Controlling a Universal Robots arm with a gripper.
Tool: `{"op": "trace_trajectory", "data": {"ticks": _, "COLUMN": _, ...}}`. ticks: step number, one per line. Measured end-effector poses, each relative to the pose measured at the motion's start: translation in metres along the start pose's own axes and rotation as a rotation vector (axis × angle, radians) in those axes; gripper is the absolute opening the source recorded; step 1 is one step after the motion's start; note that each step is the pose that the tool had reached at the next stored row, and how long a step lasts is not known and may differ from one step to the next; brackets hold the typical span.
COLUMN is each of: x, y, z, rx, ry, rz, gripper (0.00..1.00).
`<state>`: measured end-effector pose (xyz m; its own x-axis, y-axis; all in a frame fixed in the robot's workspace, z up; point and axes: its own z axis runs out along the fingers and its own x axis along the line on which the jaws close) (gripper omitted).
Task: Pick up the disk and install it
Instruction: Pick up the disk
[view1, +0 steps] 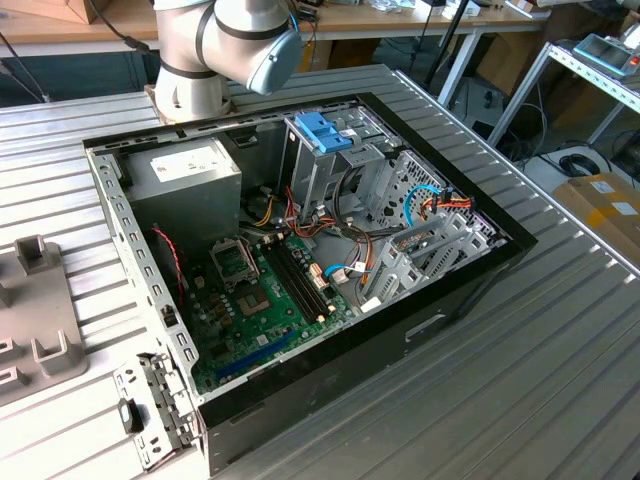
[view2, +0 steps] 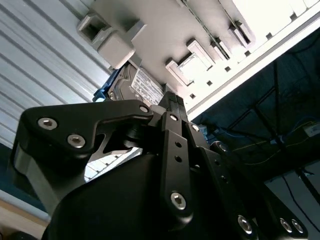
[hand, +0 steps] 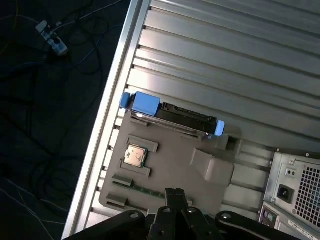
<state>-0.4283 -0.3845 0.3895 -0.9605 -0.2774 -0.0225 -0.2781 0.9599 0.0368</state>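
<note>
The black tool (view2: 168, 99) points toward the disk (view2: 135, 86) — labelled face showing, beside the grey holder (view2: 160, 30).

A grey-metal hard disk with light-blue rails (hand: 172, 119) stands on edge at the rim of a grey fixture plate (hand: 170, 161), with bare ribbed metal table (hand: 225, 60) open beyond it. Raised grey blocks (hand: 212, 167) and a small square chip (hand: 135, 156) crowd the plate side. Inside the open black computer case (view1: 400, 330), coloured cables (view1: 345, 270) crowd the silver drive cage (view1: 310, 175).

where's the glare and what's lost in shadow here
Second wrist view: the fixture washes out to white at one end, and the dark gripper covers part of the disk. First wrist view: the floor is near black. Exterior view: even light, shadow inside the case.
</note>
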Motion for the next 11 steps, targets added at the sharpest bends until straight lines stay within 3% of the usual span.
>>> {"op": "trace_trajectory", "data": {"ticks": 3, "x": 0.0, "y": 0.0, "z": 0.0, "rx": 0.0039, "ry": 0.0039, "rz": -0.064, "gripper": 0.1}}
{"op": "trace_trajectory", "data": {"ticks": 11, "x": 0.0, "y": 0.0, "z": 0.0, "rx": 0.0094, "ry": 0.0088, "rz": -0.138, "gripper": 0.1}}
